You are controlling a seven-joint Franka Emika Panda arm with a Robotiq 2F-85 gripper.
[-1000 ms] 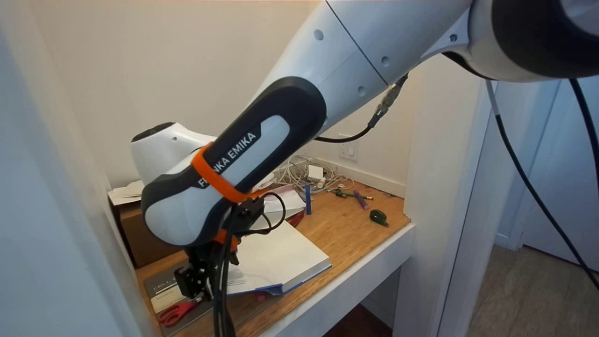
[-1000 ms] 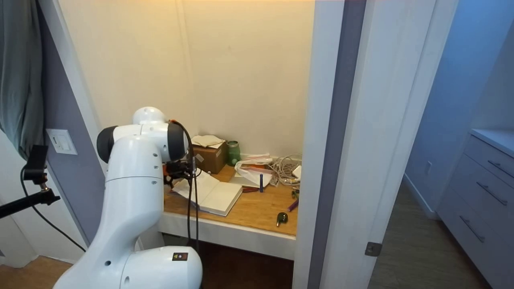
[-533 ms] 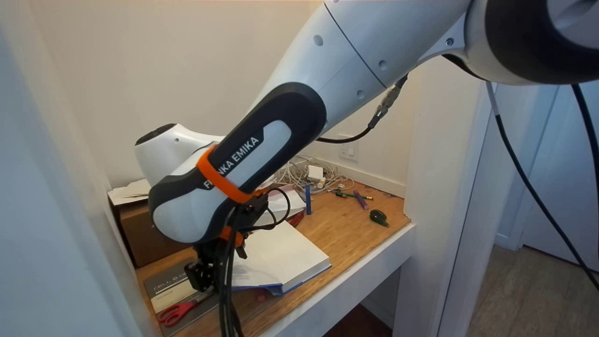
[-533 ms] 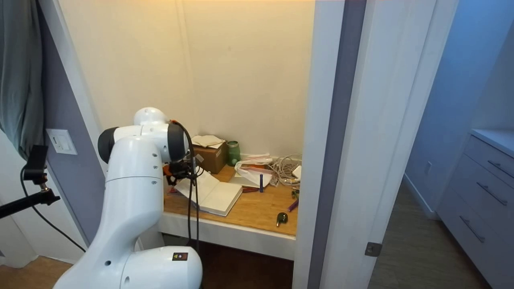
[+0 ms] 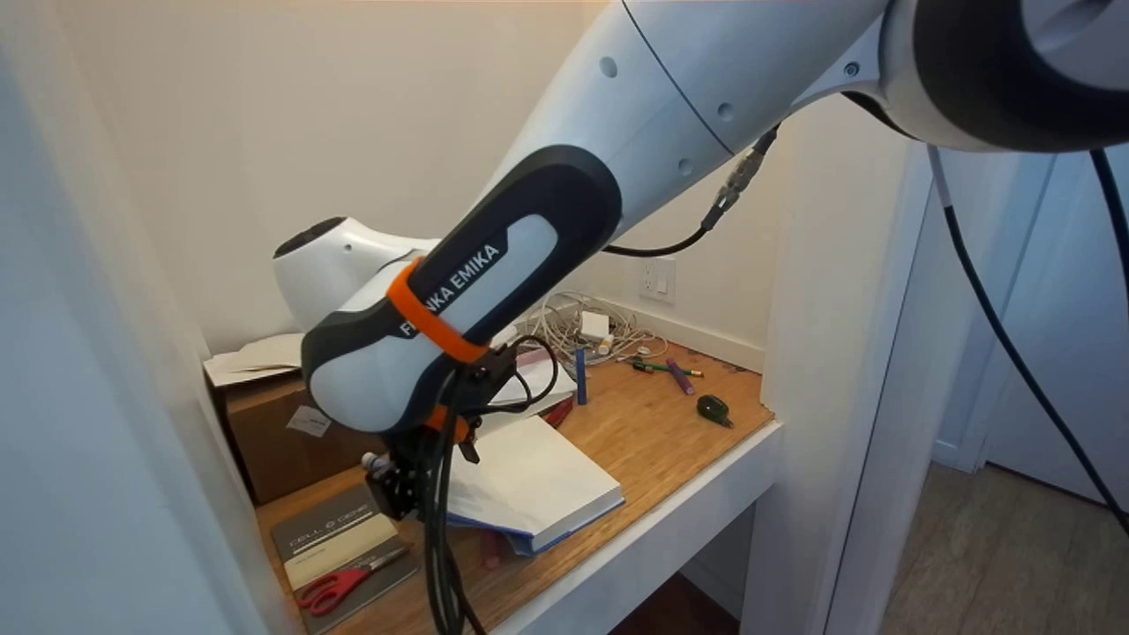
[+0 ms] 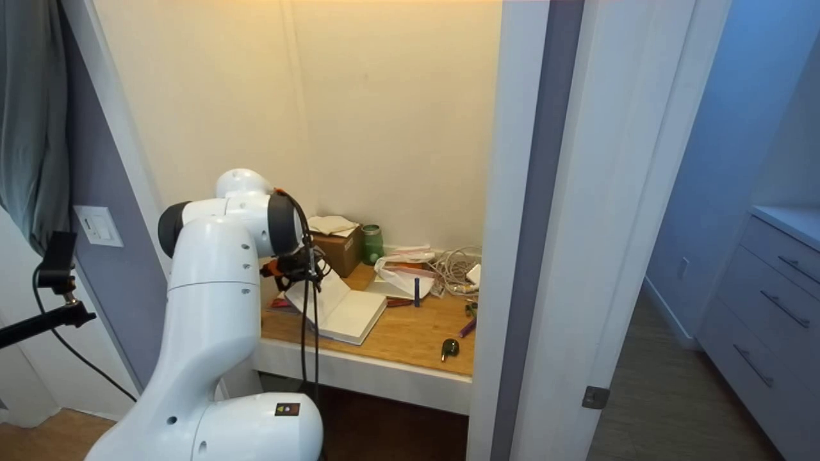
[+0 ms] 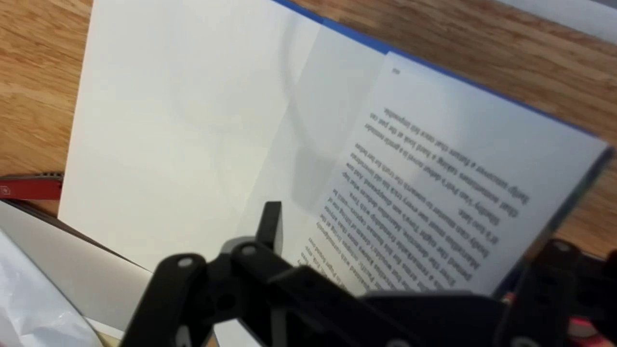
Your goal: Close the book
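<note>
The book lies open on the desk, its thick block of white pages flat. In an exterior view the same book has its left cover side tilted up off the desk. In the wrist view the book shows a blank page and a printed cover flap with a blue edge. My gripper is open; one finger is over the inner side, the other beyond the cover's outer edge. In an exterior view the gripper is at the raised cover. Whether it touches the cover is hidden.
A grey booklet with red scissors lies left of the book. A brown box, green jar, plastic bag, blue marker and cables stand behind. A red knife lies near the pages.
My gripper has moved right towards the page block and slightly up. The cover side has tilted further up with it, its outer edge shifting right. The booklet and scissors show more.
</note>
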